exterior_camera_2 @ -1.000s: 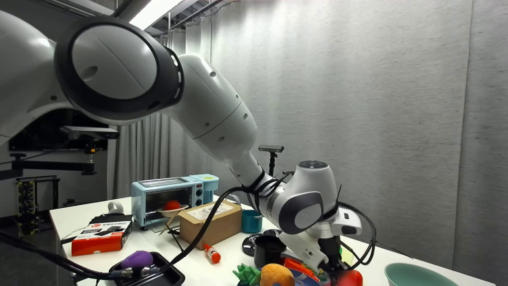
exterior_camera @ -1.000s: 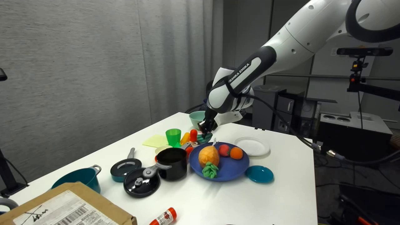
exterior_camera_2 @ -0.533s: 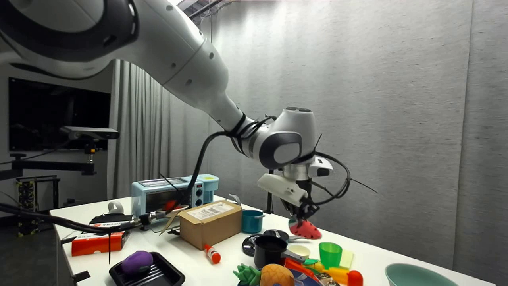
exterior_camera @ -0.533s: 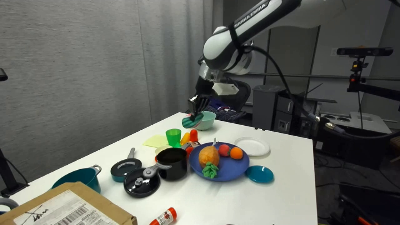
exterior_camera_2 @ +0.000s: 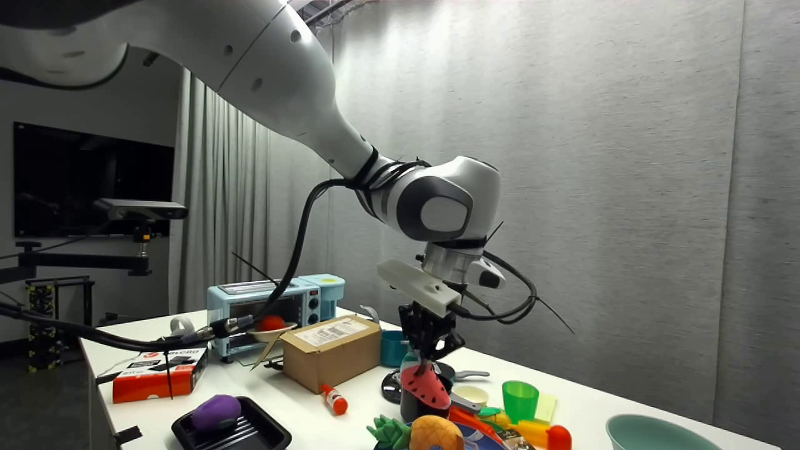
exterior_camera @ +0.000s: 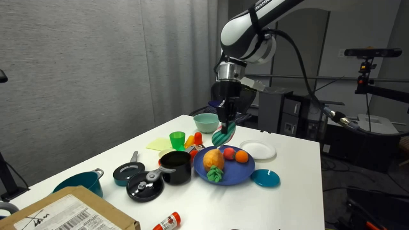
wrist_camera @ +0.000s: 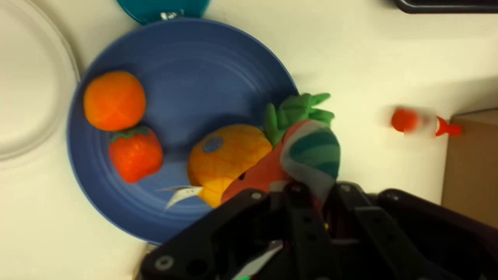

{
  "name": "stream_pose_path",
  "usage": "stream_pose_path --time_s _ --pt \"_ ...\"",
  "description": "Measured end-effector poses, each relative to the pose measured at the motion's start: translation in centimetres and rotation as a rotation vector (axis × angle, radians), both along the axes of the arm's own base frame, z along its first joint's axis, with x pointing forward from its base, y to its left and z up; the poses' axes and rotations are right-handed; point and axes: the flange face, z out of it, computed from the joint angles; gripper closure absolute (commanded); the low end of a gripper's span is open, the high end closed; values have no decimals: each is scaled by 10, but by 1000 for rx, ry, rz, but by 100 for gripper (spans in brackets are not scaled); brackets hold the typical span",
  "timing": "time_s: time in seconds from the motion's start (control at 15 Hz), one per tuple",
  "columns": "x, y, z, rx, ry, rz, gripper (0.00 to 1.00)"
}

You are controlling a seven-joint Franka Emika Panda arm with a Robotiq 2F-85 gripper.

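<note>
My gripper (exterior_camera: 226, 126) is shut on a soft toy watermelon slice (exterior_camera: 220, 139), pink with seeds and a striped green rind. In an exterior view the gripper (exterior_camera_2: 430, 362) points down and the slice (exterior_camera_2: 426, 386) hangs tilted from its fingers. In the wrist view the slice (wrist_camera: 317, 149) sits between the dark fingers (wrist_camera: 315, 192), above the edge of a blue plate (wrist_camera: 186, 74). On that plate lie a toy pineapple (wrist_camera: 225, 151) with green leaves, a red fruit (wrist_camera: 136, 157) and an orange fruit (wrist_camera: 114, 101). The slice covers part of the pineapple.
A black pot (exterior_camera: 175, 169), a teal lid (exterior_camera: 266, 178) and a white plate (exterior_camera: 258, 149) stand around the blue plate. A mint bowl (exterior_camera: 206, 123) and green cup (exterior_camera: 177, 140) are farther back. A cardboard box (exterior_camera_2: 331, 353) and black tray (exterior_camera_2: 262, 431) also stand on the table.
My gripper was low among the toys behind the blue plate. It has risen with the watermelon slice, first beside the mint bowl, then across toward the blue plate.
</note>
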Motion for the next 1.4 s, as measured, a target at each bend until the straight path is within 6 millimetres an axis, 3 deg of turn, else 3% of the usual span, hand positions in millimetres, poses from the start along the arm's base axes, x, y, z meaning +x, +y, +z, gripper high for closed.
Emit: stream_pose_path --time_s 0.13,0.33,0.4,0.47,0.67,1.0,1.4 --pt "-12 -13 -18 -50 45 12 97" --pt "-31 -12 -49 -80 121 42 97" --pt "-37 -8 -60 -82 142 55 65" --pt "-41 -3 -69 -83 157 66 64" --pt "-49 12 -89 -92 152 83 41" --pt "-47 16 -98 -134 54 76 4" --pt "-45 17 -101 -142 -3 67 0"
